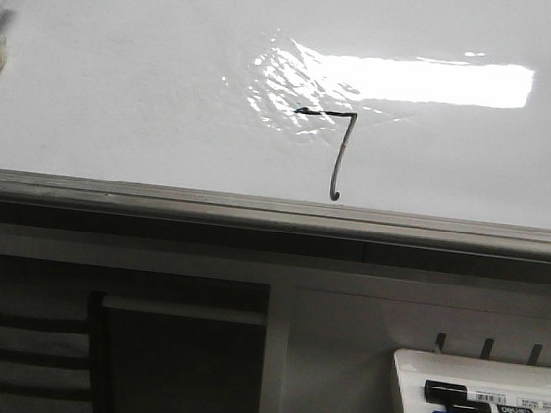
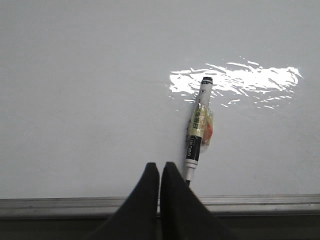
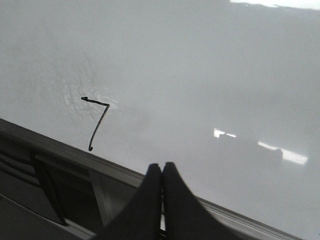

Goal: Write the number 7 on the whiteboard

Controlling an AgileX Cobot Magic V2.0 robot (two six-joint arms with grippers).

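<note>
so the thin black hand-drawn number 7 (image 1: 333, 148) is already sitting on the big glossy white whiteboard with the grey metal edge rail (image 1: 119, 101), near the rail side and just below the bright glare patch; looks to me like the writing part is done. My left gripper (image 2: 160, 172) has its black fingers pressed together on nothing, and my right gripper (image 3: 161, 172) is closed up and empty too, both hanging over the rail edge. The white-and-black marker with yellowish tape around its barrel (image 2: 199, 127) is lying loose on the board just beside my left fingertips, can't tell if it touches them. Biggest worry from here, I'd say: that ink is probably fresh, so if either arm sweeps low across the board it could smear the downstroke; also a nudge from my left fingers might roll the marker, and if the tip is bare it could leave a stray line. As for the 7 itself, in the front view its long axis runs from the short top bar down toward the rail, slightly curved, tiny hook at the end nearest the rail; the bar sticks out to the left.
</note>
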